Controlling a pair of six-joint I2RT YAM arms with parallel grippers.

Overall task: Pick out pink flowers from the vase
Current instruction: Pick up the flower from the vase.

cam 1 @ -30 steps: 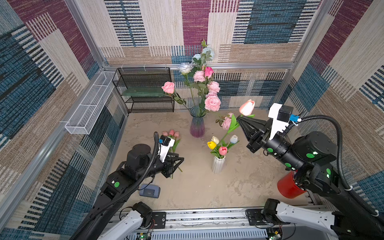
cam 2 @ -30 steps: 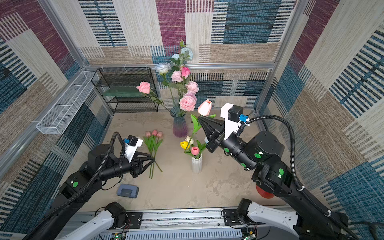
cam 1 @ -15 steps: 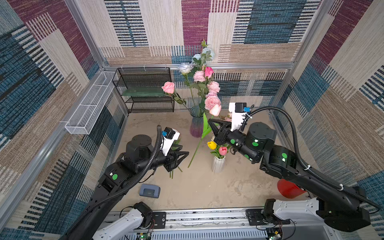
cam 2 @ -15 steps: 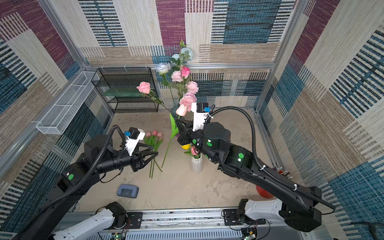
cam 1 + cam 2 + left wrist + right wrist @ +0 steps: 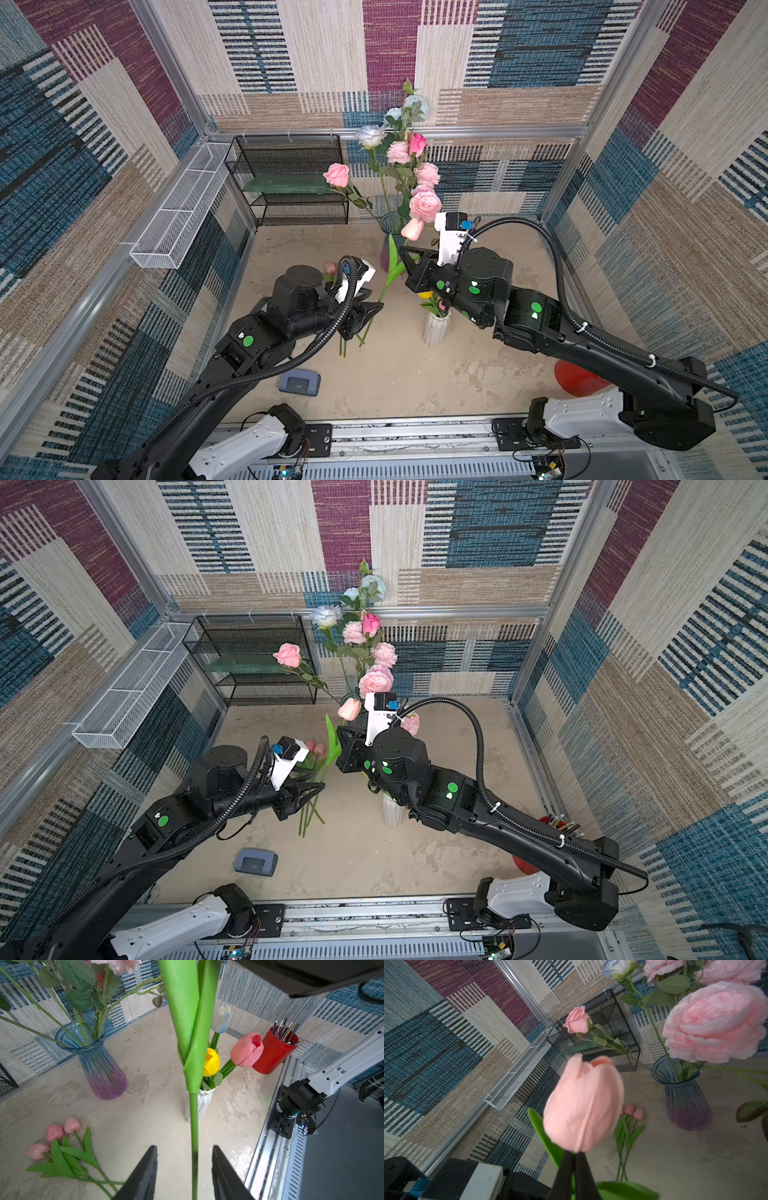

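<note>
Spreading under everything, a mottled beige stone-look tabletop (image 5: 415, 386) sits inside woven patchwork walls (image 5: 104, 137). Three smooth pink tulips (image 5: 54, 1132) lie flat at lower left of the left wrist view. The right gripper (image 5: 573, 1154) pinches a fourth tulip (image 5: 583, 1103) by its green stem (image 5: 194, 1126), just under the bloom. The left gripper (image 5: 184, 1147) has its jaws spread either side of that stem, not touching. One ribbed glass vase (image 5: 99, 1072) and one pleated white vase (image 5: 205, 1101) stand behind.

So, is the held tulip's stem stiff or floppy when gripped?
Probably fairly stiff: the stem runs straight from the right jaws to between the open left jaws. The tulip seems light, since nothing sags. Smooth stem, so it may slip.
</note>
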